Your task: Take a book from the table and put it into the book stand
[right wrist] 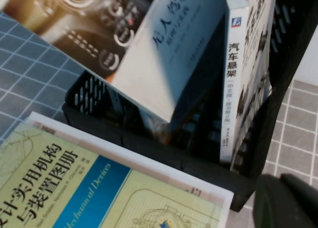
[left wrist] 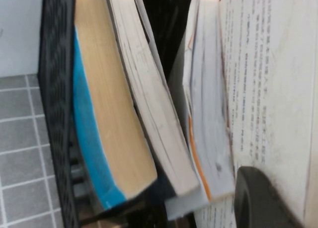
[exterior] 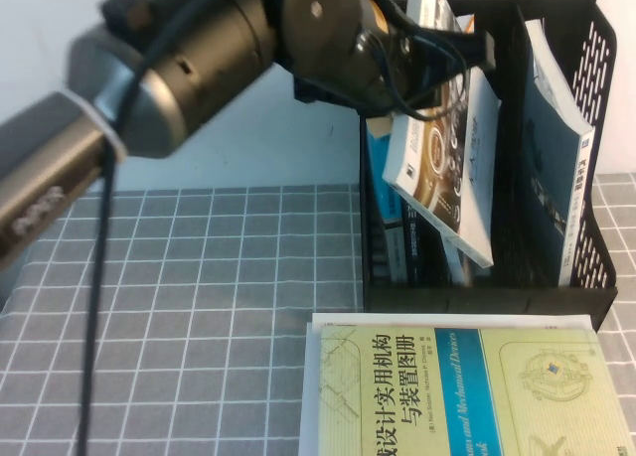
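The large white paperback with the bronze mechanical photo (exterior: 447, 168) is held tilted over the middle compartment of the black perforated plastic book stand (exterior: 596, 49), at the far right of the grey grid-cloth worktop (exterior: 199, 297). Its lower corner is already sunk between the dividers, while its upper end leans out toward the left wall. It is pinched near the top by the left claw (exterior: 422, 54), so that the lower edge can be steered into the slot first; one dark finger pad (left wrist: 258, 198) is seen pressed on a printed page. The right claw (right wrist: 288, 200) is kept low near the stand's right front corner; it is closed. A pale yellow-green book with a blue band (exterior: 457, 386) lies flat at the near edge.
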Controlling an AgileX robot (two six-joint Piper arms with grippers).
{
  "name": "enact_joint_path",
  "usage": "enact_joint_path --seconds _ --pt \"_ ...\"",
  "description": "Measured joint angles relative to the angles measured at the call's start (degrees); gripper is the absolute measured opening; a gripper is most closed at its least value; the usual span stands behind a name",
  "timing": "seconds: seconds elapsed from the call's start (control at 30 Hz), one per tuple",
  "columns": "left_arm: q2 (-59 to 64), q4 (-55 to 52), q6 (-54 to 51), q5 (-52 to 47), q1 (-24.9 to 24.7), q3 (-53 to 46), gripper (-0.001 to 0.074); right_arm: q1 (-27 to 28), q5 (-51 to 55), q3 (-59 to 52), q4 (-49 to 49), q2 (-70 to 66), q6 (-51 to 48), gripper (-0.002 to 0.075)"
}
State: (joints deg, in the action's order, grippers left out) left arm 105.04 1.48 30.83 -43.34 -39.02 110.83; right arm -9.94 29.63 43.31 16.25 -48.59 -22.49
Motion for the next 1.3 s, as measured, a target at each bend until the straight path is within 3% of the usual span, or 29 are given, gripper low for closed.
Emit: enact_joint_path --seconds 0.33,0.4,0.53,0.6,0.67,0.77,0.87,0.93,1.07,1.3 --pt "5.29 2.99 -2.55 9.38 -0.24 0.82 0.0113 0.0 4.68 0.0 3.95 0.0 -1.57 -0.0003" --pt "6.15 4.02 -4.12 11.99 -0.24 1.04 0.0179 0.0 7.01 0.0 6.87 0.0 -5.32 -0.0003" --pt "7.66 4.55 -5.69 16.38 -0.24 1.04 0.0412 0.0 10.24 0.0 14.35 0.0 -13.48 -0.0003" --pt "7.75 4.78 -5.81 17.08 -0.24 1.04 0.0488 0.0 10.93 -0.22 18.81 -0.15 -17.33 -0.0003" --pt "7.75 5.03 -6.77 17.14 -0.24 1.04 0.0513 0.0 11.91 -0.22 22.05 -1.07 -20.19 -0.0003" --pt "6.87 5.07 -10.66 15.92 -0.24 1.04 0.0421 0.0 13.48 -0.22 27.19 -4.2 -24.14 -0.0003" --pt "3.84 4.85 -14.79 12.23 -0.24 1.04 0.0188 0.0 15.4 -0.22 33.38 -10.03 -30.41 -0.0003" --pt "0.36 4.7 -18.05 9.61 -0.24 1.04 0.0083 0.0 15.53 -0.22 38.46 -15.36 -36.52 -0.0003" --pt "-7.11 4.7 -23.2 3.62 -0.24 1.04 0.0018 0.0 14.24 0.41 52.47 -25.95 -50.39 -0.0003" --pt "-16.4 4.45 -26.87 -12.13 -0.24 1.04 0.0001 -0.87 11.68 6.75 67.49 -41.48 -63.58 -0.0003"
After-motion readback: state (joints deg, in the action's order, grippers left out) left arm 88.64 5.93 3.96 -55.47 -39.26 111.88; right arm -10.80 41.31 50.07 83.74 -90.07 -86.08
